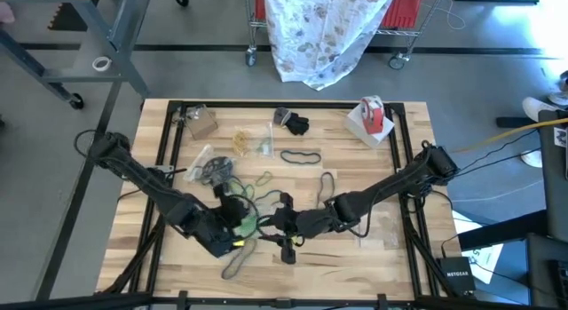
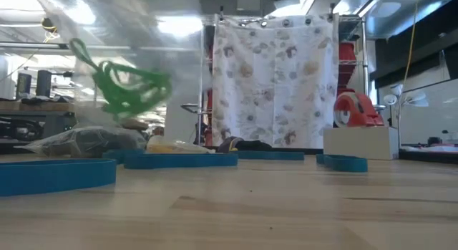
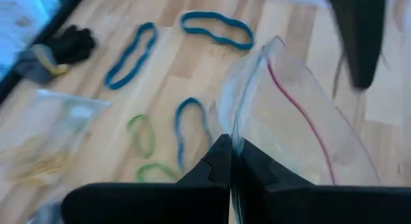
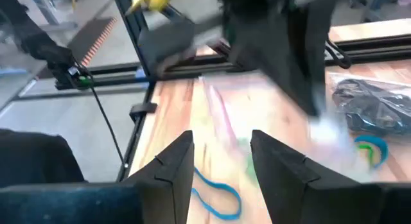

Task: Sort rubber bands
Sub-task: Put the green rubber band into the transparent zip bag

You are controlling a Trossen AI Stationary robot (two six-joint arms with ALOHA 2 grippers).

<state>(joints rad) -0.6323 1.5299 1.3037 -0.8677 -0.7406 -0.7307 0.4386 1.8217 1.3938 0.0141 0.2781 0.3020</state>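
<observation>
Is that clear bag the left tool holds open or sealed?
Open. The left tool pinches one edge of the clear bag, and its mouth gapes, the red zip line curving apart from the near lip.

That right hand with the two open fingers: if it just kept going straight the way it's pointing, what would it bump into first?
Most likely the clear plastic bag that the left hand holds up right ahead of the right hand. Depth is blurry, so the left arm behind the bag could be equally close.

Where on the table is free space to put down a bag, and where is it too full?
Free: the bare wood near the table's right front corner, past the right gripper. Crowded: the middle, with rubber bands, and the left rear, with plastic bags. The tape roll fills the right rear.
</observation>
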